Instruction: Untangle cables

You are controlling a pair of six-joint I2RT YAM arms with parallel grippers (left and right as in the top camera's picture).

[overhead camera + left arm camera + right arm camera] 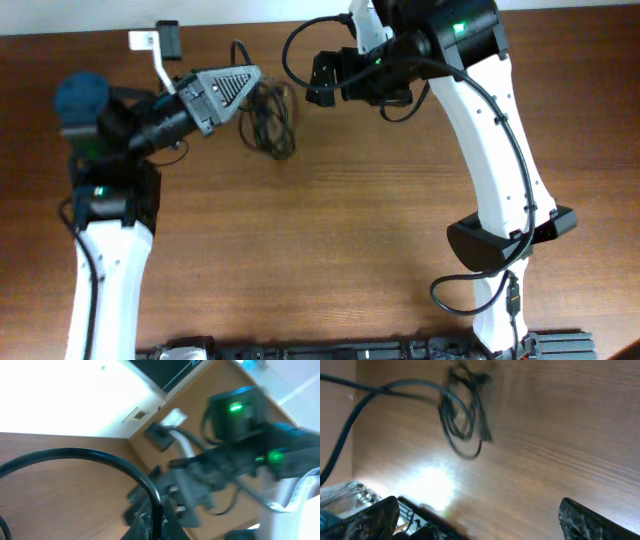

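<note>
The cables (pixel 270 118) form a small black tangle of loops hanging over the brown table near the back, between my two grippers. My left gripper (pixel 248 84) is at the tangle's left edge and is shut on one black cable (pixel 156 505), which arcs away to the left in the left wrist view. My right gripper (pixel 318 80) hovers just right of the tangle, open and empty. The right wrist view shows the tangle (pixel 462 415) some way ahead of its spread fingers (pixel 480 520).
A white and black part of my left arm shows at the table's back left edge. The right arm's thick black wire (pixel 300 40) loops above the tangle. A black rail (pixel 330 350) runs along the front edge.
</note>
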